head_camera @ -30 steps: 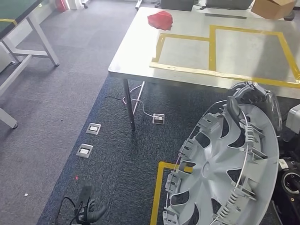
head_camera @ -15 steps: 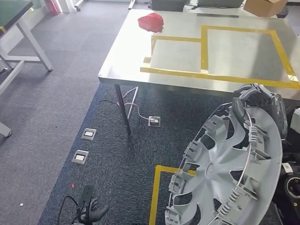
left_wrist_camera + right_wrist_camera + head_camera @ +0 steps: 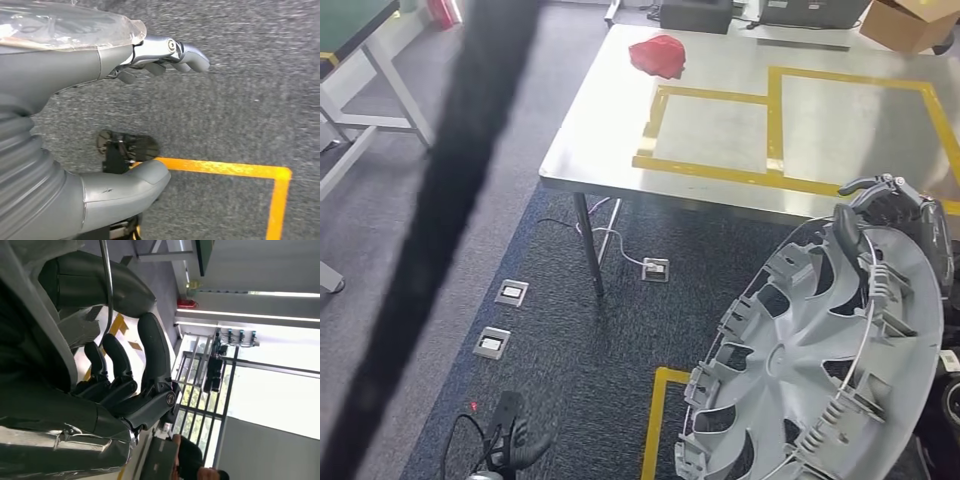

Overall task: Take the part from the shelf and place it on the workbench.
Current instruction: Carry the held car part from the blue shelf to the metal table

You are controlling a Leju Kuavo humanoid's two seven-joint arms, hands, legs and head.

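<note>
Dark carpet w/ yellow tape; workbench (image 3: 712, 120) ahead. Right hand (image 3: 897, 215) fingers curled over hubcap (image 3: 810, 370) rim, gripping it. Left hand (image 3: 113, 115) fingers apart, holding nothing.

Bright daylight glares off the workbench (image 3: 743, 140); a blurred dark streak, perhaps a cable, crosses left.

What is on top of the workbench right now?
A red cloth lies near the workbench far corner, beside yellow tape outlines. A cardboard box sits at the far edge. The hubcap hides part of the near edge.
</note>
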